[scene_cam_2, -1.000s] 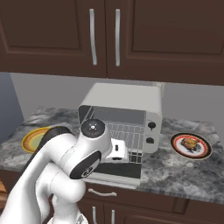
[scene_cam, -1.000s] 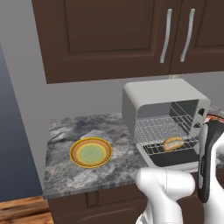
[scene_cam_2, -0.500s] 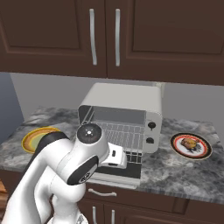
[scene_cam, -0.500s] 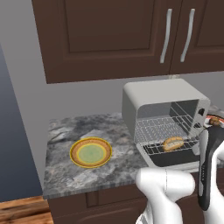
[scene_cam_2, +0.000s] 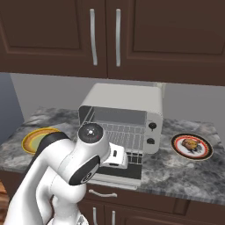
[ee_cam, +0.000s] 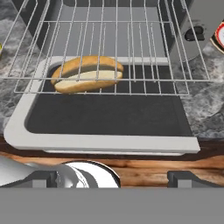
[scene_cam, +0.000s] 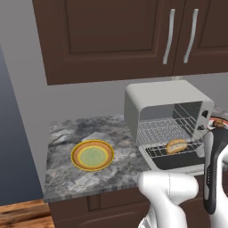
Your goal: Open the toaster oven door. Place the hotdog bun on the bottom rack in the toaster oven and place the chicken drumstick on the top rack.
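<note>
We see a boxy light-grey toaster oven [scene_cam: 164, 104] on a grey marbled counter [scene_cam: 67, 178], its grey-framed glass door [ee_cam: 105, 116] folded flat towards us. A tan oblong hotdog bun [ee_cam: 87, 73] lies on the pulled-out lower silver wire rack [ee_cam: 144, 85]; the upper wire rack [scene_cam: 162, 129] is bare. The robot's two-finger pincer [ee_cam: 113, 177] hangs back from the door's edge with jaws spread wide, holding nothing. We judge the bun step done. The brown roasted chicken drumstick [scene_cam_2: 190, 144] sits on a dark-rimmed round plate [scene_cam_2: 178, 149] right of the oven, well apart from the pincer. Next, the arm must swing right, grasp it, and set it on the upper rack.
</note>
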Robot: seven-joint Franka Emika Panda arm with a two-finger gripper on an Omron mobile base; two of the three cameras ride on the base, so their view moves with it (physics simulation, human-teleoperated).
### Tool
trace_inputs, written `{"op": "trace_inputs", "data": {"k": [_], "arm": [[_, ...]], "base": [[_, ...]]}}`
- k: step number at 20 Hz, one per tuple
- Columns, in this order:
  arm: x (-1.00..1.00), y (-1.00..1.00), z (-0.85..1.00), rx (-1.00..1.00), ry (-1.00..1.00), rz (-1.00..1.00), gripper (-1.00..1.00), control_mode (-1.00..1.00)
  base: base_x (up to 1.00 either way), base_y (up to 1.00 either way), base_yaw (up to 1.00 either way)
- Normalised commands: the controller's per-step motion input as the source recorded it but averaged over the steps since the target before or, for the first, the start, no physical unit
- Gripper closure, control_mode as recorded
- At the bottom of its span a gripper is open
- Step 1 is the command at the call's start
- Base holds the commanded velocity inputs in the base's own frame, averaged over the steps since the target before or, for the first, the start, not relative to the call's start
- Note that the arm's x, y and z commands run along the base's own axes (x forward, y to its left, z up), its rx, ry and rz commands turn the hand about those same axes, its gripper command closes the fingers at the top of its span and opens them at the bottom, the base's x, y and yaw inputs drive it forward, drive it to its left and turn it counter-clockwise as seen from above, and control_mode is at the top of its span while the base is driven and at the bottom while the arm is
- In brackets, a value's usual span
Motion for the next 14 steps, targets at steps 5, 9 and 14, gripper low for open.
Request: {"op": "trace_inputs", "data": {"k": [5, 9, 14], "arm": [[0.0, 0.0, 0.0, 0.0, 0.0, 0.0, -1.0, -1.0], [0.0, 0.0, 0.0, 0.0, 0.0, 0.0, -1.0, -1.0], [0.0, 0.0, 0.0, 0.0, 0.0, 0.0, -1.0, 1.0]], "base": [[0.0, 0.0, 0.0], [0.0, 0.0, 0.0], [0.0, 0.0, 0.0]]}}
